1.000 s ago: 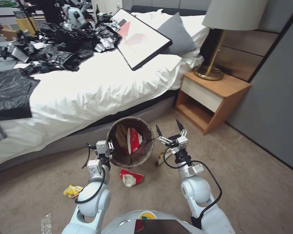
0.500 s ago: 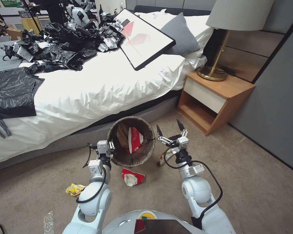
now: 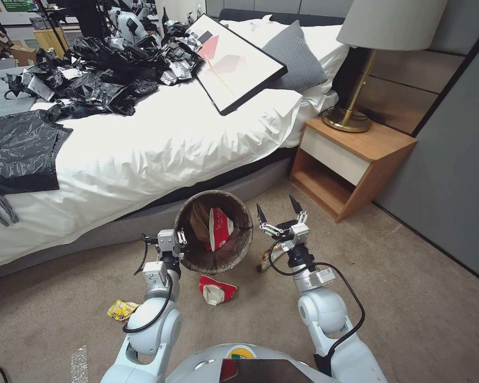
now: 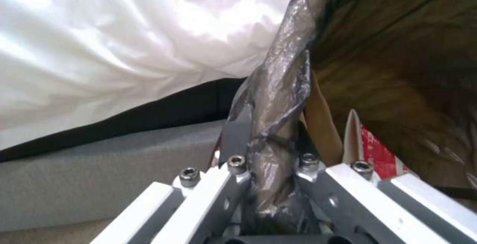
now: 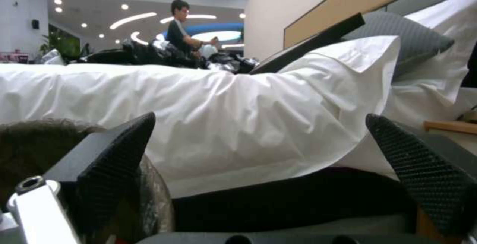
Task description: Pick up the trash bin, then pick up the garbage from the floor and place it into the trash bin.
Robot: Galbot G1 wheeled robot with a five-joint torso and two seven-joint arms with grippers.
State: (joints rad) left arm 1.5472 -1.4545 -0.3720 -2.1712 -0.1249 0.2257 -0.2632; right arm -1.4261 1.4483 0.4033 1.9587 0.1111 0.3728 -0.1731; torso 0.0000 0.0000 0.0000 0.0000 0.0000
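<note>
The trash bin [image 3: 239, 247], round with a dark brown bag over its rim, hangs in front of the bed, and my left gripper [image 3: 180, 238] is shut on its near-left rim [image 4: 278, 98]. Inside lie brown paper [image 3: 199, 223] and a red-and-white wrapper [image 3: 220, 227]. On the carpet rest more garbage: a red-and-white wrapper [image 3: 216, 290] below the bin, a yellow snack wrapper [image 3: 120, 309] to the left, and a small packet [image 3: 267, 257] under my right arm. My right gripper [image 3: 277, 208] stands open just right of the bin with nothing between its fingers [image 5: 117, 169].
A white-sheeted bed [image 3: 159, 143] carries a heap of black plastic bags [image 3: 101, 69], a framed picture [image 3: 234, 61] and a grey pillow [image 3: 295, 58]. A wooden nightstand [image 3: 351, 159] with a lamp [image 3: 356, 101] stands to the right. Open carpet [image 3: 420, 298] lies right and near.
The whole head view shifted slightly between the earliest frame and now, so the camera moved. The grippers, bin and litter keep their places relative to each other.
</note>
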